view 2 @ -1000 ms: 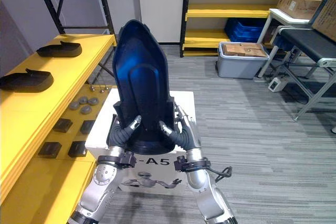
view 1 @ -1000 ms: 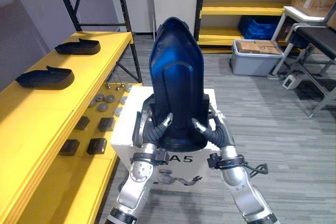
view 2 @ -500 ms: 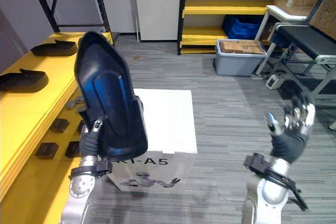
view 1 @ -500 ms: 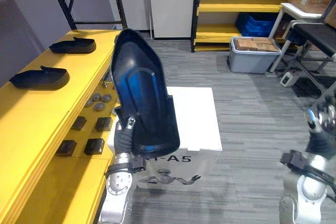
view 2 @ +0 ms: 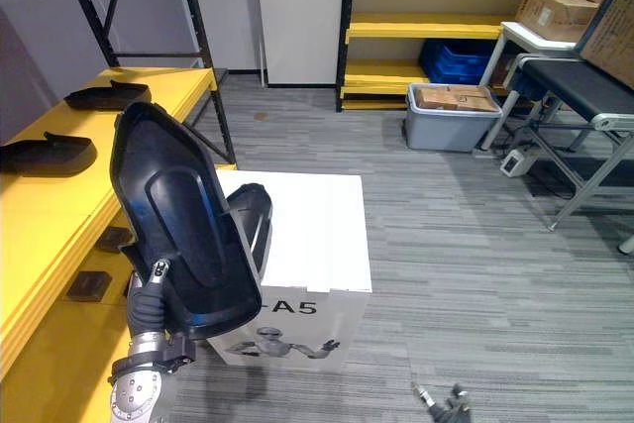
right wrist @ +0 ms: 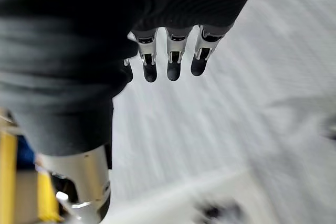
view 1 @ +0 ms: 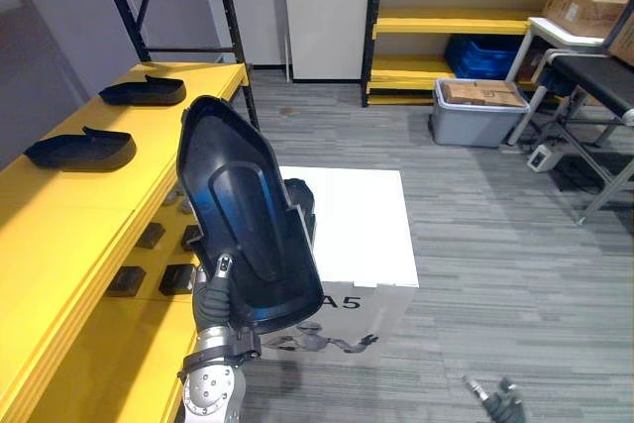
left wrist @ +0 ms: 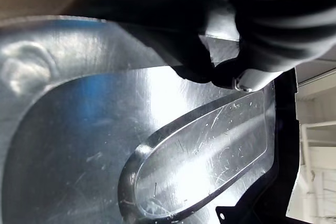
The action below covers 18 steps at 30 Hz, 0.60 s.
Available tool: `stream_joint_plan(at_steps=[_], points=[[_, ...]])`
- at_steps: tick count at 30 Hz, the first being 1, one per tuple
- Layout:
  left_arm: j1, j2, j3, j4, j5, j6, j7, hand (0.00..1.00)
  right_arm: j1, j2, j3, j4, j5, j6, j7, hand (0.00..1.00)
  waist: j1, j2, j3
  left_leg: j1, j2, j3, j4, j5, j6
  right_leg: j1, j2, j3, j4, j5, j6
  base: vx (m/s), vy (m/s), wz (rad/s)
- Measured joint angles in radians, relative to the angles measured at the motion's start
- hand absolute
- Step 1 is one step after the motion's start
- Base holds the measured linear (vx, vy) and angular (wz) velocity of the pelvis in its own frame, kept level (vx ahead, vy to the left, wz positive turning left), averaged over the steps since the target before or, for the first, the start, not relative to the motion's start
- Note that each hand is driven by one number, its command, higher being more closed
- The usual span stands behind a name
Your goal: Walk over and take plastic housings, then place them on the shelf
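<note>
the left hand (view 1: 210, 296) holds a big dark housing (view 1: 243, 235) upright, leaning a little to the far left, with its hollow inside facing the camera. the hand's fingers are curled round the housing's near bottom edge, and one dark-tipped finger presses on the inner face (the left wrist view shows that contact up close). the housing hangs in the air over the left edge of a white box (view 1: 367, 235). a second housing (view 1: 300, 203) lies on the box just behind it. along the left runs the yellow shelf (view 1: 59, 215), where a near placed housing (view 1: 81, 149) and a far placed housing (view 1: 144, 91) lie flat, well apart. the right hand (right wrist: 173, 61) hangs low at the near right over the floor, its fingers straight and loose, holding nothing.

the step in hand looks like carrying the housing over to the shelf. one hand grips a long shell by one end, so it will likely want to tip. a slow swing with the shell near upright should help. the bare shelf nearer than the placed housings looks like the spot. lay it flat and settled before the fingers let go.
</note>
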Motion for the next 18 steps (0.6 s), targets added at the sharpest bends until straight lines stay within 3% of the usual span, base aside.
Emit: stream_joint_plan(at_steps=[5, 7, 8, 9, 10, 11, 12, 13, 16, 18], points=[[0.0, -0.011, -0.004, -0.003, -0.001, 0.0, -0.016, 1.0, -0.061, -0.01, 0.073, 0.1, -0.036, 0.014, 0.026, 0.0, 0.028, -0.018, 0.015, -0.011, -0.019, -0.076, 0.003, 0.014, 0.005, 0.013, -0.021, -0.08, 0.044, -0.026, -0.002, 0.0, -0.004, 0.48], [-0.009, -0.009, -0.018, -0.009, -0.001, 0.0, -0.015, 1.0, -0.095, -0.017, 0.109, 0.129, -0.054, 0.019, 0.026, 0.0, 0.043, -0.031, 0.032, -0.068, -0.053, -0.174, 0.025, 0.021, 0.021, 0.012, -0.05, -0.196, 0.089, -0.057, 0.005, 0.0, -0.008, 1.43], [-0.01, -0.009, -0.022, -0.014, -0.002, 0.0, -0.015, 1.0, -0.103, -0.016, 0.108, 0.134, -0.054, 0.019, 0.025, 0.0, 0.047, -0.031, 0.035, -0.087, -0.054, -0.168, 0.032, 0.016, 0.03, 0.012, -0.058, -0.233, 0.094, -0.059, 0.008, 0.0, 0.013, 1.78], [-0.017, -0.008, -0.039, -0.018, -0.003, 0.0, -0.015, 1.0, -0.111, -0.019, 0.106, 0.143, -0.061, 0.019, 0.024, 0.0, 0.048, -0.029, 0.036, -0.124, -0.056, -0.111, 0.041, -0.01, 0.07, 0.018, -0.081, -0.331, 0.1, -0.059, 0.01, 0.05, 0.048, 2.18], [-0.031, -0.004, -0.05, -0.018, -0.004, 0.0, -0.015, 1.0, -0.118, -0.025, 0.107, 0.169, -0.076, 0.02, 0.024, 0.0, 0.046, -0.045, 0.048, -0.155, -0.057, -0.015, 0.067, -0.035, 0.112, 0.032, -0.117, -0.415, 0.102, -0.055, 0.015, 0.05, 0.044, 2.29], [-0.04, -0.002, -0.059, -0.017, -0.005, 0.0, -0.015, 1.0, -0.125, -0.033, 0.106, 0.186, -0.078, 0.022, 0.025, 0.0, 0.049, -0.041, 0.053, -0.18, -0.044, 0.054, 0.104, -0.04, 0.116, 0.036, -0.129, -0.449, 0.109, -0.055, 0.016, 0.14, 0.108, 2.23], [-0.051, 0.001, -0.072, -0.017, -0.011, -0.001, -0.015, 1.0, -0.146, -0.059, 0.107, 0.21, -0.095, 0.03, 0.024, 0.0, 0.05, -0.02, 0.06, -0.211, -0.005, 0.195, 0.167, -0.044, 0.13, 0.045, -0.138, -0.516, 0.137, -0.056, 0.017, 0.19, 0.114, 1.97], [-0.062, 0.002, -0.08, -0.014, -0.011, -0.001, -0.014, 1.0, -0.16, -0.08, 0.107, 0.219, -0.103, 0.034, 0.023, 0.0, 0.047, -0.008, 0.063, -0.214, 0.023, 0.295, 0.189, 0.006, 0.151, 0.073, -0.148, -0.573, 0.158, -0.062, 0.025, 0.25, 0.142, 1.8], [-0.07, 0.011, -0.088, -0.002, -0.029, -0.002, -0.014, 1.0, -0.196, -0.098, 0.106, 0.231, -0.118, 0.034, 0.022, 0.0, 0.055, -0.018, 0.067, -0.186, -0.055, 0.249, 0.144, 0.013, 0.137, 0.109, -0.199, -0.614, 0.167, -0.063, 0.028, 0.23, 0.178, 0.94], [-0.088, 0.023, -0.1, 0.014, -0.038, -0.001, -0.024, 1.0, -0.22, -0.098, 0.106, 0.236, -0.126, 0.04, 0.023, 0.0, 0.044, -0.033, 0.073, -0.175, -0.13, 0.189, 0.118, 0.005, 0.157, 0.138, -0.262, -0.658, 0.217, -0.052, 0.043, 0.22, 0.222, 0.91]])
